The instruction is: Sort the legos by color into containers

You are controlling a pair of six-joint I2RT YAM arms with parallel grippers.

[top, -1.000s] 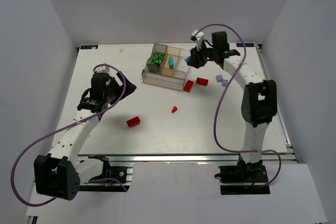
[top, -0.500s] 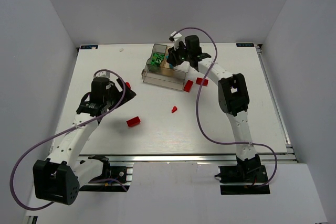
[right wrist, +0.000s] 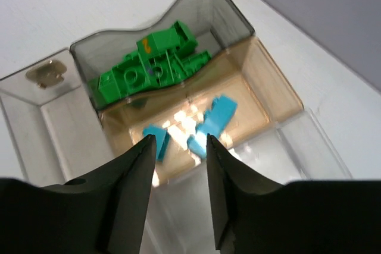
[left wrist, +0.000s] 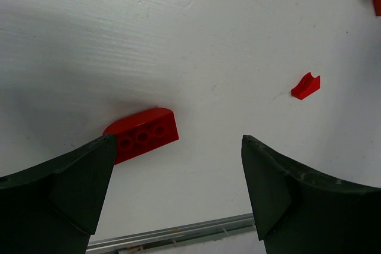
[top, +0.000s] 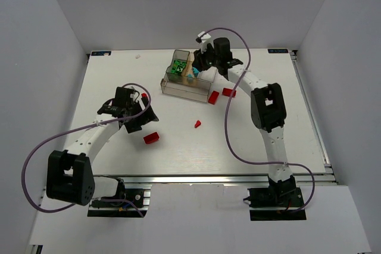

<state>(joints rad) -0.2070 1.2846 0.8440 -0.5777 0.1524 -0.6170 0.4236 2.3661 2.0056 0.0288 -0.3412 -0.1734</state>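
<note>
The clear divided tray (top: 178, 89) stands at the back centre. My right gripper (top: 199, 63) hovers over it, open and empty (right wrist: 180, 138). Below it, cyan bricks (right wrist: 217, 117) lie in the tan middle compartment. Green bricks (right wrist: 149, 69) fill the compartment beyond. My left gripper (top: 138, 122) is open and empty, low over the table. A red brick (top: 151, 138) lies just ahead of its left finger (left wrist: 143, 135), outside the jaws (left wrist: 178, 147). More red bricks (top: 213, 97) (top: 228, 92) lie by the tray's right end. Purple bricks are hidden.
A small red sloped piece (top: 197, 124) lies mid-table, and it also shows in the left wrist view (left wrist: 306, 85). Another small red piece (top: 144, 96) lies beside the left arm. The table's metal front rail (left wrist: 178, 230) shows at the edge of the left wrist view. White walls enclose the table.
My right arm swung left from beside the tray to above its middle compartment. My left gripper moved nearer, down toward the red brick.
</note>
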